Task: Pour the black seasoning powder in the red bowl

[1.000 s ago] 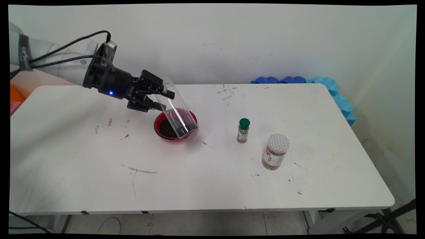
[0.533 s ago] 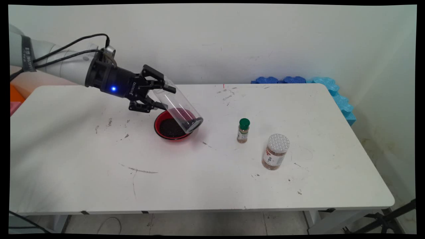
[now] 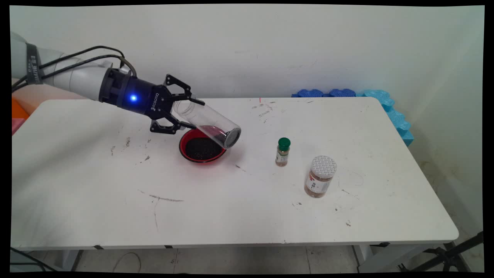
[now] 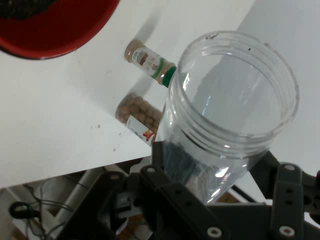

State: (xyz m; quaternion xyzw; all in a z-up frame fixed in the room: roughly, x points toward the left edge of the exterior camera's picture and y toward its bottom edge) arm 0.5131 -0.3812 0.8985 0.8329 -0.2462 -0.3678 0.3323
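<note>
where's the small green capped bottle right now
In the main view the small green-capped bottle stands upright right of centre on the table, between the red bowl and the larger white-lidded jar.

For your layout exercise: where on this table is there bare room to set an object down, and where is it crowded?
Free: the table's near-left stretch in front of the red bowl, and the far strip behind the green-capped bottle. Crowded: around the bowl, where the hand holds a clear jar tilted above it, and between the bottle and white-lidded jar.
</note>
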